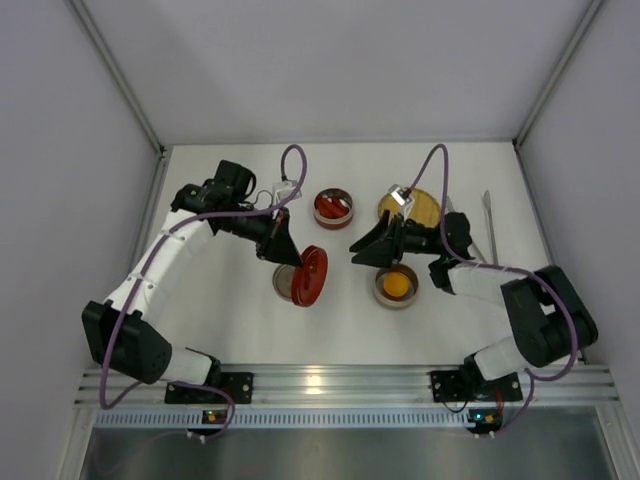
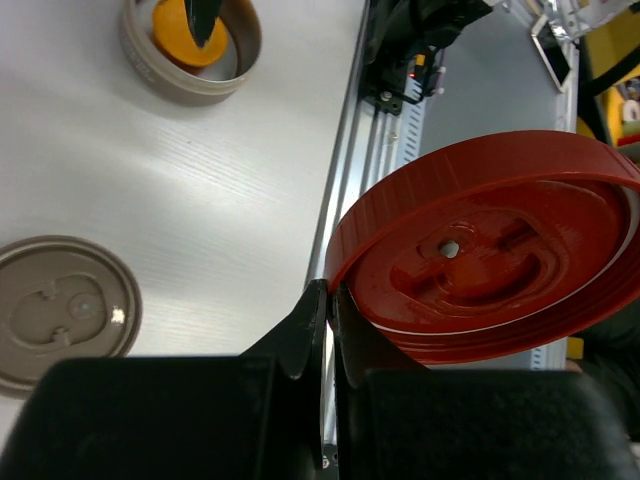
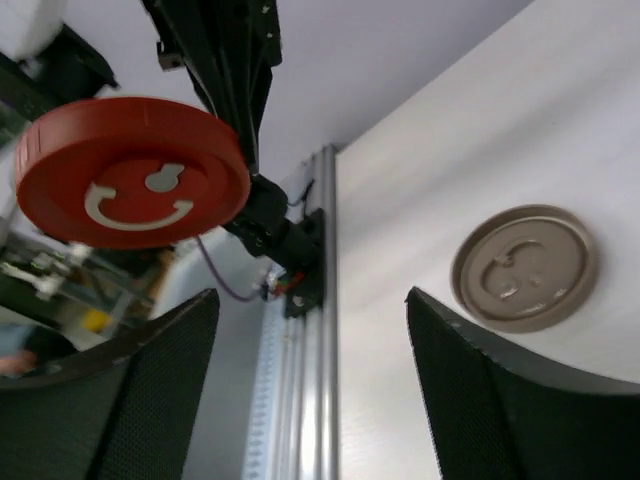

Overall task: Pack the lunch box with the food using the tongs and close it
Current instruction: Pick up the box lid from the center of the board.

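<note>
My left gripper [image 1: 285, 250] [image 2: 332, 295] is shut on the rim of a round red lid [image 1: 312, 275] [image 2: 490, 245] [image 3: 130, 180], holding it tilted above the table. A flat grey lid [image 1: 284, 284] [image 2: 60, 310] [image 3: 522, 267] lies on the table beside it. My right gripper [image 1: 372, 246] [image 3: 312, 310] is open and holds nothing, hanging above a grey lunch box tub [image 1: 397, 285] [image 2: 190, 45] with the round orange food piece [image 1: 397, 286] inside. A red tub [image 1: 333, 206] holds red food pieces. The silver tongs [image 1: 489, 225] lie at the far right.
A yellow round lid or dish [image 1: 418, 208] sits behind my right wrist, partly hidden by it. White walls close in the table at the back and sides. An aluminium rail [image 1: 330, 380] [image 2: 345, 170] [image 3: 320, 300] runs along the near edge.
</note>
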You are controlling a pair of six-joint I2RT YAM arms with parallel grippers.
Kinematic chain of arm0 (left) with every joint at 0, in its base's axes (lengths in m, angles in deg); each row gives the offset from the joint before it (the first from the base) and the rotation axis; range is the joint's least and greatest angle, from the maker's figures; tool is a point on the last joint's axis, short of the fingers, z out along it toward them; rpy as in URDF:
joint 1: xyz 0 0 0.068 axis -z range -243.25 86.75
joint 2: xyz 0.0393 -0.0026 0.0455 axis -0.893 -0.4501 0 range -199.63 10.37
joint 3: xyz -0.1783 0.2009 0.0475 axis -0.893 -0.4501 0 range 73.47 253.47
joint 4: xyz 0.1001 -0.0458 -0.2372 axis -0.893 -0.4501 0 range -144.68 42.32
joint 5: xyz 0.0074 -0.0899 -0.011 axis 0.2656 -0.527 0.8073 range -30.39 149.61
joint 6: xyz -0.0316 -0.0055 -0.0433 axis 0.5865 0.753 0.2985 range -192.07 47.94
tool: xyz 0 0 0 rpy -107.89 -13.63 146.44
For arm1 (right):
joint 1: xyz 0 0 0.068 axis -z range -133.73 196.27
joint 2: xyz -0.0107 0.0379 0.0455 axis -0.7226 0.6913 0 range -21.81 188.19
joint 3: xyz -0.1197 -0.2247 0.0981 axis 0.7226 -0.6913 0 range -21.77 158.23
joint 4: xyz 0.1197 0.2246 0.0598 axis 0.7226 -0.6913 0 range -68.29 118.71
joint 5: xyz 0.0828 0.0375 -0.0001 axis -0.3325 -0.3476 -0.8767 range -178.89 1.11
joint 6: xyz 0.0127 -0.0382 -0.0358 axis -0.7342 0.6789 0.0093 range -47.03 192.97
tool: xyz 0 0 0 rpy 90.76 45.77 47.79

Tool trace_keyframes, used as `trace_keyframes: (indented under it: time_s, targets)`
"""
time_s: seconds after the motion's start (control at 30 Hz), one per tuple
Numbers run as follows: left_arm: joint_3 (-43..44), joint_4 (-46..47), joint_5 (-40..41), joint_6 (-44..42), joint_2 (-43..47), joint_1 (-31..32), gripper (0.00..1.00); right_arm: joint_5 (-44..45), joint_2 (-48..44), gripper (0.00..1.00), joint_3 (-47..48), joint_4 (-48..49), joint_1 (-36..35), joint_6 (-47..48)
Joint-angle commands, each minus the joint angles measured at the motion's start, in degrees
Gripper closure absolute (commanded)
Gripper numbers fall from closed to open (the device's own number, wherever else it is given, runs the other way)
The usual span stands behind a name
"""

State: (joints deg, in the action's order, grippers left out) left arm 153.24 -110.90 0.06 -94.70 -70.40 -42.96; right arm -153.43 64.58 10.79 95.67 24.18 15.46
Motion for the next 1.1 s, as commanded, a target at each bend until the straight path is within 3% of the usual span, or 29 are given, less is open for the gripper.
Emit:
trace_keyframes:
  time_s: [0.0,0.03,0.07,0.1,0.13,0.17,0.23,0.37,0.5,0.67,0.77,0.83,1.07]
  targets:
    - [-0.23,-4.17,-10.14,-2.57,-0.43,-0.08,1.0,1.33,-14.55,0.22,2.58,-17.82,-0.77,26.24]
    - [-0.14,-6.19,-11.71,-3.9,-1.13,-0.08,1.0,2.82,-20.76,0.2,4.08,-29.49,-0.94,36.32]
    - [-0.4,-8.13,-11.99,-5.13,-1.32,-0.08,1.0,2.22,-21.52,0.18,6.53,-39.09,-0.85,52.61]
    - [-0.66,-10.84,-12.17,-7.14,-1.49,-0.08,1.0,2.57,-21.61,0.17,14.13,-50.84,-0.16,62.17]
    - [-1.19,-11.57,-11.65,-7.42,-1.49,0.01,1.0,7.36,-22.14,0.17,16.99,-72.98,0.37,71.83]
    - [-1.8,-12.36,-11.47,-7.95,-1.58,-0.08,1.0,10.27,-22.66,0.16,18.93,-79.55,0.38,85.33]
    - [-4.43,-14.73,-12.08,-10.06,-1.76,0.01,1.0,16.77,-23.63,0.06,24.55,-95.6,0.73,95.44]
    - [-7.34,-20.96,-12.96,-15.94,-3.51,-0.08,1.0,21.72,-24.42,0.01,33.52,-113.04,1.08,110.65]
    - [-7.7,-22.12,-13.05,-16.32,-3.95,0.01,1.0,26.55,-27.68,0.01,39.92,-120.55,-0.49,120.6]
    - [-9.36,-15.99,-11.21,-9.82,-2.55,1.14,1.0,30.34,-27.24,0.01,49.17,-124.53,-10.41,123.87]
    - [-9.54,-16.49,-11.38,-10.32,-1.76,2.73,1.0,34.99,-27.24,0.01,48.75,-123.04,-21.57,122.82]
    - [-8.41,-19.38,-12.69,-15.47,-1.58,3.78,1.0,36.58,-27.33,0.01,47.52,-121.11,-27.97,122.99]
    - [-8.75,-23.09,-14.72,-20.17,0.52,8.17,1.0,37.02,-26.19,0.01,44.44,-114.95,-39.34,122.82]
